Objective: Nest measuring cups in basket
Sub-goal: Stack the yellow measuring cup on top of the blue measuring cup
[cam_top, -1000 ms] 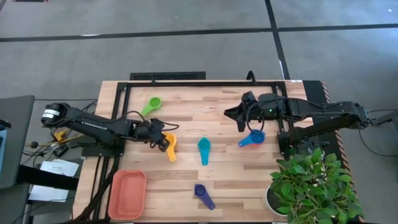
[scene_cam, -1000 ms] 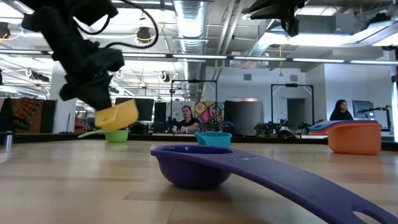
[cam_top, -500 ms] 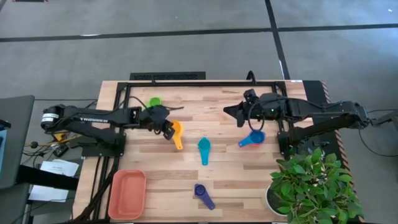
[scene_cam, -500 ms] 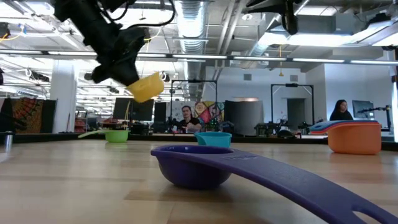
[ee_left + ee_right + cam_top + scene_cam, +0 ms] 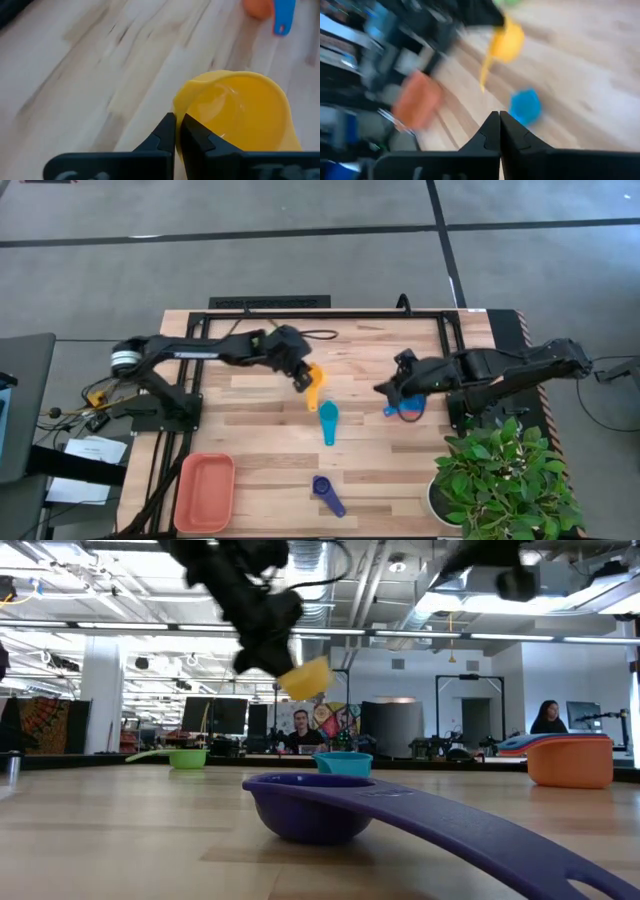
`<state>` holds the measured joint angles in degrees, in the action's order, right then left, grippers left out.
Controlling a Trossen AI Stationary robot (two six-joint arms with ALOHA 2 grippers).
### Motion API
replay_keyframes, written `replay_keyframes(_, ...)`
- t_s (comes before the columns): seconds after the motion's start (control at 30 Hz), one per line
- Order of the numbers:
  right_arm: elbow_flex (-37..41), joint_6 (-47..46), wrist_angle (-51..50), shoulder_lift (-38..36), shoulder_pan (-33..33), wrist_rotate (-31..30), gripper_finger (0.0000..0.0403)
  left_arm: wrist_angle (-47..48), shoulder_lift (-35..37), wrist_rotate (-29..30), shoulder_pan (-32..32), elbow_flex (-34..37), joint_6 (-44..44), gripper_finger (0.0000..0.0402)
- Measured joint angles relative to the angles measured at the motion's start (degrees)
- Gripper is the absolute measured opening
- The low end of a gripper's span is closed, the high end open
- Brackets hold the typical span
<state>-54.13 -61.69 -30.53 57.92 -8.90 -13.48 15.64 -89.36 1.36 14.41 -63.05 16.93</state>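
My left gripper [image 5: 300, 372] hangs over the middle of the table, shut on the yellow-orange cup [image 5: 313, 384], which shows high above the table in the low view [image 5: 305, 678]. Just nearer lies the teal cup [image 5: 328, 420]. The dark purple cup [image 5: 327, 495] rests on its bowl near the front edge. A blue cup [image 5: 405, 405] sits in a coral one at the right. My right gripper [image 5: 386, 388] hovers shut and empty just left of that pair. The green cup [image 5: 187, 757] stands at the far left. The basket [image 5: 205, 492] lies at the near left corner. My left gripper pinches the yellow-orange cup's bowl wall at the rim [image 5: 178, 102], one finger [image 5: 195, 137] on the inside and one on the outside. The fingers slant down from the table's left. The cup is lifted clear, and its handle [image 5: 312, 402] points toward the near edge.
A potted plant [image 5: 500, 475] fills the near right corner. A black frame [image 5: 300, 313] runs along the table's far edge. Bare wood lies between the basket and the purple cup.
My left gripper has carried the yellow-orange cup up and toward the table's right, from the left part to the middle, rolling as it went. My right gripper has shut, turned and dropped a little toward the near edge, beside the blue cup.
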Motion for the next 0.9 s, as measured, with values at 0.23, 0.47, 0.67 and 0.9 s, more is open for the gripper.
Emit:
replay_keyframes(0.23, 0.04, -7.4, -20.6, -2.3, -2.21, -0.06, 0.0019, -0.25, -15.04, -2.66, -0.62, -18.57, -4.01, 0.0)
replay_keyframes(0.47, 0.04, -4.15, -41.24, -4.44, -0.1, 2.1, 0.0008, -0.92, -30.4, -4.3, -1.87, -39.86, -4.75, 0.0)
replay_keyframes(0.67, 0.44, 6.46, -49.55, -6.13, -0.02, 5.53, 0.0009, -1.27, -42.9, -5.54, -3.24, -58.04, -7.99, 0.0)
replay_keyframes(0.9, 5.0, 13.52, -48.91, -13.0, 0.9, 9.58, 0.0005, -2.16, -53.12, -7.2, -4.18, -71.72, -8.49, 0.0)
